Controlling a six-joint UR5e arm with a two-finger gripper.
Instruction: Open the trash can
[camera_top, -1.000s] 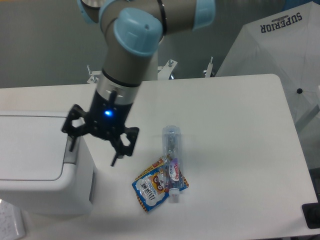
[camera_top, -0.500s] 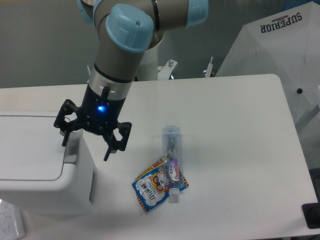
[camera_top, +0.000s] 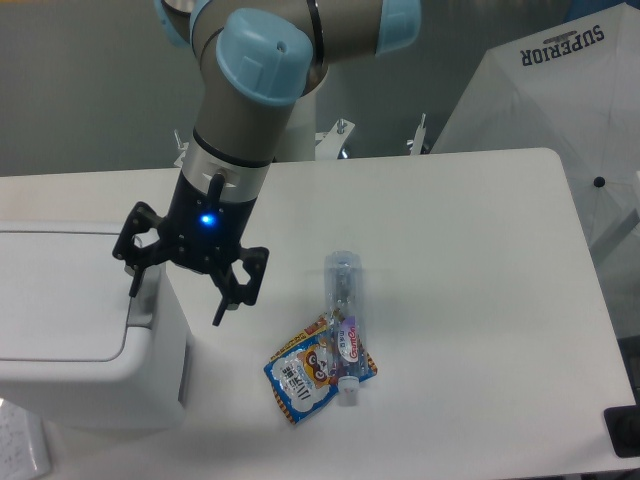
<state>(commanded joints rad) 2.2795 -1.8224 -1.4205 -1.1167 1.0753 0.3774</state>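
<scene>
Still shut, boxy white trash can (camera_top: 70, 330)

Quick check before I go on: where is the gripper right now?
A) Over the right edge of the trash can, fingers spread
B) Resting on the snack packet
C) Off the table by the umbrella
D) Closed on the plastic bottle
A: the gripper hangs with its fingers spread over the right edge of the trash can, one finger above the grey push strip, well left of the bottle and snack packet.
</scene>
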